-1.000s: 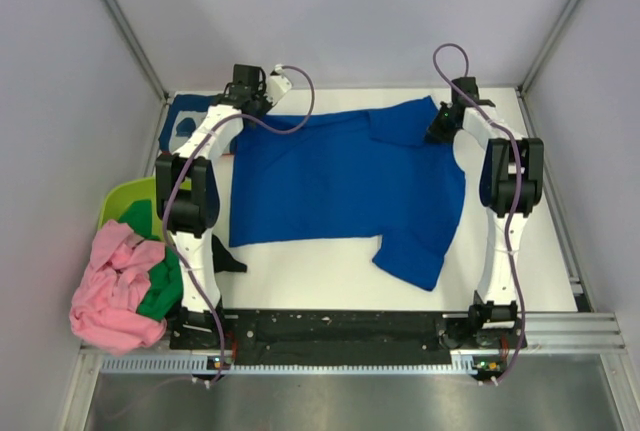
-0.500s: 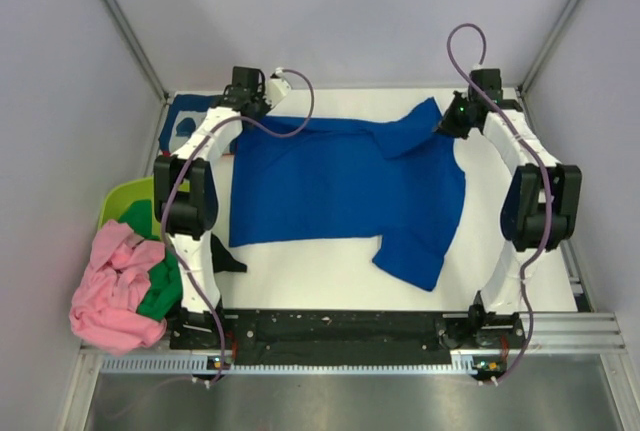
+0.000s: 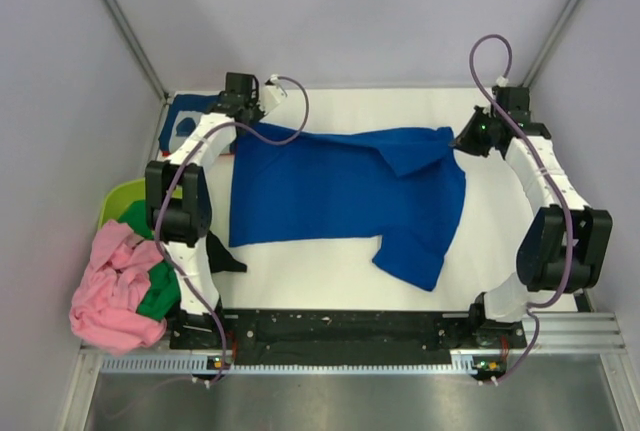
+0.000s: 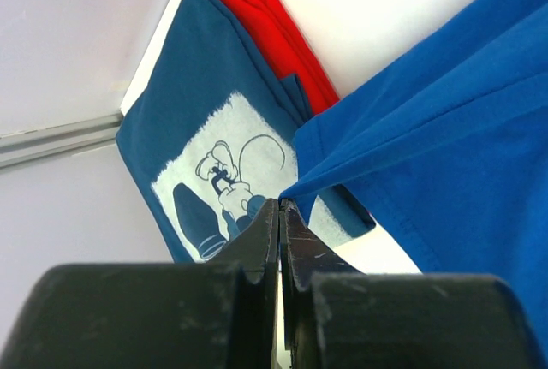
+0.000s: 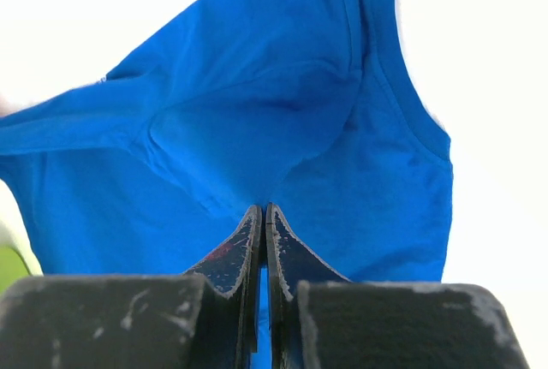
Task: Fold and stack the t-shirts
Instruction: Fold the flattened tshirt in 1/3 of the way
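Observation:
A large royal blue t-shirt (image 3: 340,186) lies spread across the white table. My left gripper (image 3: 243,109) is shut on its far left corner (image 4: 295,182). My right gripper (image 3: 462,141) is shut on its far right edge (image 5: 257,155), pulling the cloth taut. A folded navy t-shirt with a white cartoon print (image 3: 185,123) lies at the far left and also shows in the left wrist view (image 4: 205,121), with a folded red t-shirt (image 4: 274,26) beside it. A pink t-shirt (image 3: 115,286) and a green t-shirt (image 3: 160,286) are heaped at the near left.
A lime-green plastic tub (image 3: 125,201) stands at the left edge under the heap. Grey walls close in the table on three sides. The arms' bases stand on a black rail (image 3: 340,329) along the near edge.
My right gripper has moved right and toward the table's right edge, drawing the shirt's far right corner with it. The left gripper shifted slightly left. The far edge is now stretched straighter.

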`<act>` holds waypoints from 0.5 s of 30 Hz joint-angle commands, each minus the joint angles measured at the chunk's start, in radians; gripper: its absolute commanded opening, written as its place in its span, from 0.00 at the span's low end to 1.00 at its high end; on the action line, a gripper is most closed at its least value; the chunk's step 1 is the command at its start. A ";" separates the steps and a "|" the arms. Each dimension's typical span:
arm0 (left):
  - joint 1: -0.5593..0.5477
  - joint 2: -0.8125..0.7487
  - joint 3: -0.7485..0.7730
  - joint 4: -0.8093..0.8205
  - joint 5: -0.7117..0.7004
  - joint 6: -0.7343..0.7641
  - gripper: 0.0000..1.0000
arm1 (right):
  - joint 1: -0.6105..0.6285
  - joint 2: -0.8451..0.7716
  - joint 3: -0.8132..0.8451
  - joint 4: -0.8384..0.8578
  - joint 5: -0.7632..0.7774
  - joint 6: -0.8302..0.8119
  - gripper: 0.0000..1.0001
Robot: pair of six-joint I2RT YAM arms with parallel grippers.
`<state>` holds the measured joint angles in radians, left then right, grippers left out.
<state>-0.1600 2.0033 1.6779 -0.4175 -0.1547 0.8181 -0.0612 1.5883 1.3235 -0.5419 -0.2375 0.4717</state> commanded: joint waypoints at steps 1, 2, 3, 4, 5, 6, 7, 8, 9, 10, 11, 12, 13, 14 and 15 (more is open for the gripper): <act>0.007 -0.118 -0.081 0.036 0.012 0.032 0.00 | -0.009 -0.080 -0.062 0.010 0.004 -0.018 0.00; 0.007 -0.127 -0.114 0.039 0.017 0.042 0.00 | -0.009 -0.080 -0.084 0.010 0.004 -0.019 0.00; 0.007 -0.130 -0.144 0.039 0.018 0.053 0.00 | -0.009 -0.077 -0.098 0.010 0.004 -0.021 0.00; 0.007 -0.130 -0.164 0.037 0.018 0.061 0.00 | -0.008 -0.073 -0.115 0.010 0.000 -0.021 0.00; 0.007 -0.129 -0.182 0.037 0.014 0.062 0.00 | -0.009 -0.068 -0.127 0.010 -0.005 -0.022 0.00; 0.007 -0.124 -0.193 0.033 0.007 0.062 0.00 | -0.009 -0.065 -0.138 0.011 -0.006 -0.024 0.00; 0.007 -0.120 -0.195 0.016 0.006 0.056 0.00 | -0.009 -0.065 -0.150 0.013 -0.005 -0.027 0.00; 0.007 -0.110 -0.195 -0.003 0.006 0.050 0.00 | -0.009 -0.064 -0.159 0.011 -0.002 -0.030 0.00; 0.007 -0.106 -0.196 -0.021 0.007 0.046 0.00 | -0.009 -0.065 -0.167 0.011 0.006 -0.033 0.00; 0.007 -0.100 -0.201 -0.030 0.012 0.047 0.00 | -0.009 -0.064 -0.176 0.011 0.012 -0.036 0.00; 0.007 -0.094 -0.204 -0.040 0.012 0.049 0.00 | -0.009 -0.063 -0.184 0.011 0.015 -0.039 0.00; 0.007 -0.083 -0.207 -0.043 0.009 0.049 0.00 | -0.009 -0.060 -0.194 0.011 0.017 -0.039 0.00; 0.007 -0.077 -0.210 -0.044 0.003 0.049 0.00 | -0.009 -0.057 -0.201 0.013 0.012 -0.041 0.00; 0.007 -0.071 -0.210 -0.046 -0.005 0.053 0.00 | -0.009 -0.054 -0.207 0.013 0.007 -0.042 0.00; 0.007 -0.066 -0.211 -0.047 -0.009 0.058 0.00 | -0.009 -0.050 -0.216 0.011 0.004 -0.042 0.00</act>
<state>-0.1581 1.9217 1.4750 -0.4541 -0.1478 0.8635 -0.0612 1.5391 1.1252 -0.5465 -0.2344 0.4522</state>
